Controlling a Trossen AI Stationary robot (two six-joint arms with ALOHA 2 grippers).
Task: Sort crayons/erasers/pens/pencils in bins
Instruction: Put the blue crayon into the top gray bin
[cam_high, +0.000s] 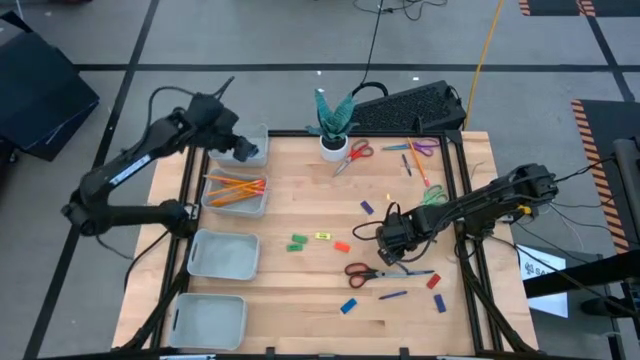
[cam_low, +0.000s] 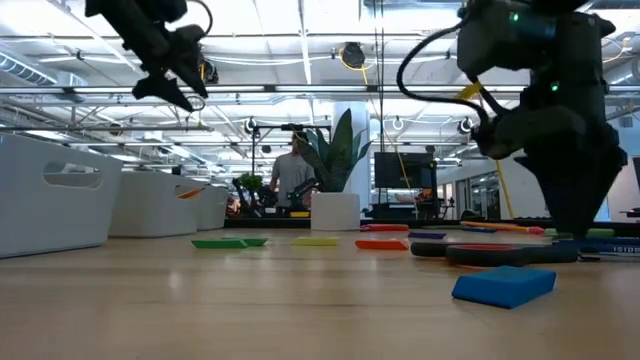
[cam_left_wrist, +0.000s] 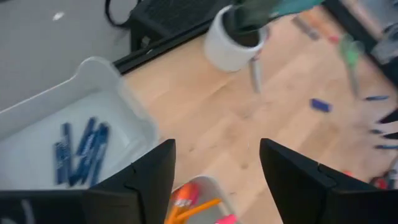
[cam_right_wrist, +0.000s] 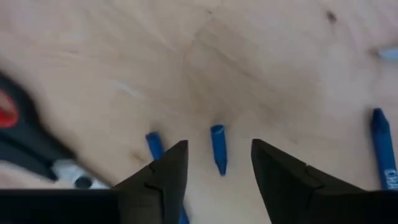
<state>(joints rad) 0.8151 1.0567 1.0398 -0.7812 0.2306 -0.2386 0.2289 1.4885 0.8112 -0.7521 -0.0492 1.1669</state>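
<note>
Wooden table (cam_high: 300, 300), four grey-blue bins (cam_high: 224, 254) down its left edge. Far bin: blue pens (cam_left_wrist: 81, 149); my left gripper (cam_left_wrist: 214, 180) above it, fingers apart, empty. Second bin: orange pencils (cam_high: 236, 190). Two nearer bins: nothing seen inside. My right gripper (cam_right_wrist: 214, 168) low at centre-right, fingers spread around a loose blue pen (cam_right_wrist: 218, 148), not touching. Erasers (cam_high: 322, 237) and red-handled scissors (cam_high: 366, 271) scattered nearby.
</note>
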